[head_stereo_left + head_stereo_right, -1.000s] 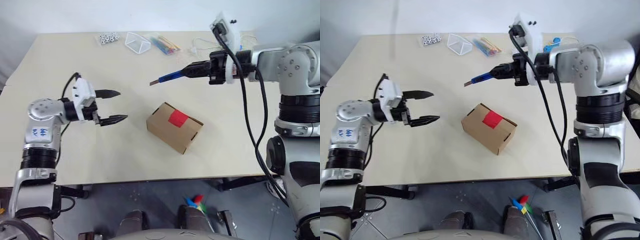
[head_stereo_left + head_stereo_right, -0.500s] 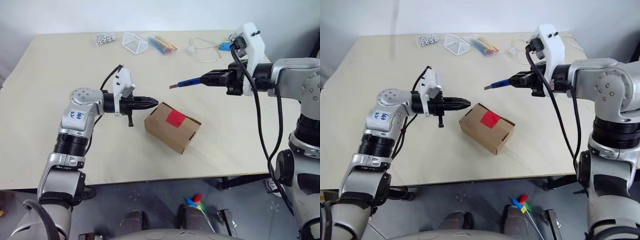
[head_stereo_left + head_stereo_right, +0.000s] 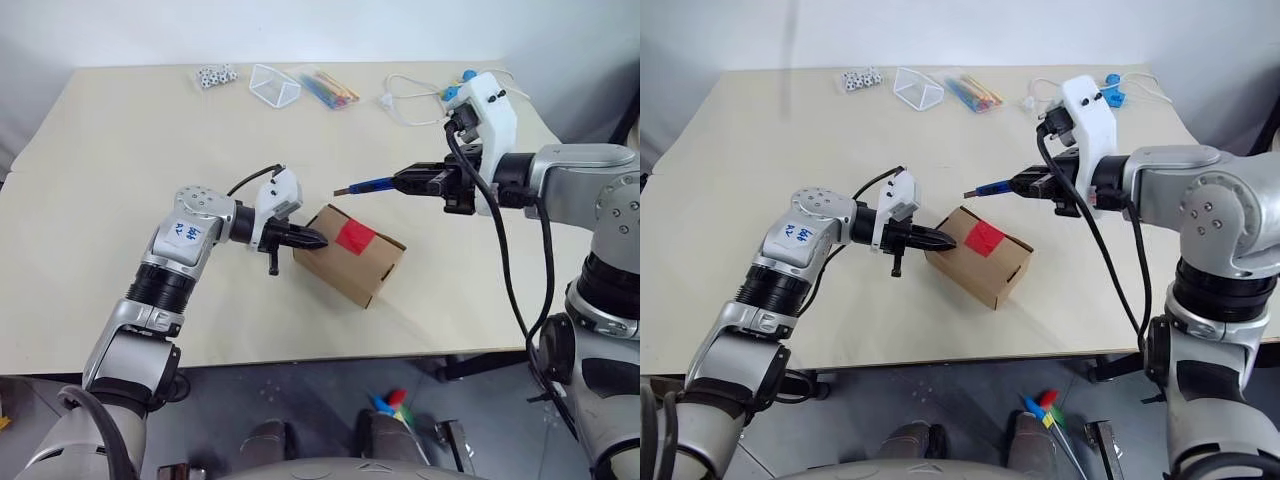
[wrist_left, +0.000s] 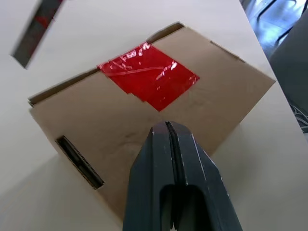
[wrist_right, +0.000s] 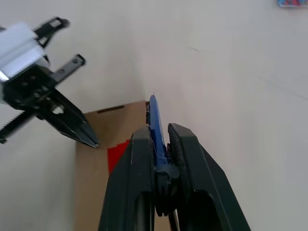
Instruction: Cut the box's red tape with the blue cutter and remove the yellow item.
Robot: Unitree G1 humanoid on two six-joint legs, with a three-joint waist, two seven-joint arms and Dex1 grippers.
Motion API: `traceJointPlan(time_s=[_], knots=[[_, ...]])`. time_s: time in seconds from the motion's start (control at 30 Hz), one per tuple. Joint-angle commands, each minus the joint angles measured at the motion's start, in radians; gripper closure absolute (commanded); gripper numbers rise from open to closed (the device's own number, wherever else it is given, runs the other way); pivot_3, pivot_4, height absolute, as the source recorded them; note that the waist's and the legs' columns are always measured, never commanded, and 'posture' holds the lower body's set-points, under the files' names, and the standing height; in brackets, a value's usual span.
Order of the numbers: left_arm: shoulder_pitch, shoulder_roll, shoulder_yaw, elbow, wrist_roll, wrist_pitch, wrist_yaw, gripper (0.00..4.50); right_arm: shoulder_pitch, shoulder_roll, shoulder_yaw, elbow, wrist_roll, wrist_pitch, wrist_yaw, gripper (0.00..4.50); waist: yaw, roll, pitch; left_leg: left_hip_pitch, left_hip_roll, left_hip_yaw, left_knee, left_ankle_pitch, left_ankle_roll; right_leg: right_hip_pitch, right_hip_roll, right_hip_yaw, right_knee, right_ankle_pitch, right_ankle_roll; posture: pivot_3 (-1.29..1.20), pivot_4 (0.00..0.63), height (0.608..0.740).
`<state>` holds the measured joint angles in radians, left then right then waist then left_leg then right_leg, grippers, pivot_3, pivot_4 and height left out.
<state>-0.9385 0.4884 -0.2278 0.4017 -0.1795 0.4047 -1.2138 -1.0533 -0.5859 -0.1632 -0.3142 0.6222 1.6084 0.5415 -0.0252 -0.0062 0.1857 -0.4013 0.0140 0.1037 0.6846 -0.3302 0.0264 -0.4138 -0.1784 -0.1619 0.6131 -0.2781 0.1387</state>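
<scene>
While the right end effector (image 3: 400,182) pinches the slim blue cutter (image 3: 366,185), the closed left end effector (image 3: 318,242) meets the cardboard box (image 3: 350,262).

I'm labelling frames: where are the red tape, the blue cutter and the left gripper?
red tape (image 4: 148,74), left wrist view, patch centre.
blue cutter (image 3: 372,184), left eye view, mid-shaft.
left gripper (image 3: 318,241), left eye view, shut fingertips.
</scene>
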Motion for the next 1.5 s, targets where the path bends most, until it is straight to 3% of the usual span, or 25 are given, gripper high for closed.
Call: traceJointPlan(time_s=[0.03, 0.63, 1.5], knots=[[-0.024, 0.004, -0.011, -0.001, 0.025, -0.003, 0.001, 4.50, -0.006, 0.005, -0.035, -0.041, 0.022, 0.004, -0.008, 4.33, 0.000, 0.000, 0.000, 0.000, 0.000, 0.000, 0.000, 0.000, 0.000, 0.000, 0.000, 0.000, 0.000, 0.000, 0.000, 0.00, 0.150, 0.740], [-0.039, 0.002, -0.017, 0.025, 0.050, 0.000, -0.013, 4.50, 0.081, -0.013, -0.015, -0.053, 0.039, -0.008, -0.025, 4.33, 0.001, 0.000, 0.000, 0.000, 0.000, 0.000, 0.001, 0.000, 0.000, 0.000, 0.000, 0.000, 0.000, 0.000, 0.000, 0.00, 0.150, 0.740], [-0.064, -0.018, -0.054, 0.067, 0.096, -0.010, -0.005, 4.50, 0.093, -0.097, 0.023, -0.063, 0.071, -0.015, 0.009, 4.33, 0.011, 0.000, 0.000, 0.000, 0.000, 0.000, 0.002, 0.000, 0.000, 0.000, 0.000, 0.001, 0.001, 0.000, 0.000, 0.00, 0.150, 0.740]])
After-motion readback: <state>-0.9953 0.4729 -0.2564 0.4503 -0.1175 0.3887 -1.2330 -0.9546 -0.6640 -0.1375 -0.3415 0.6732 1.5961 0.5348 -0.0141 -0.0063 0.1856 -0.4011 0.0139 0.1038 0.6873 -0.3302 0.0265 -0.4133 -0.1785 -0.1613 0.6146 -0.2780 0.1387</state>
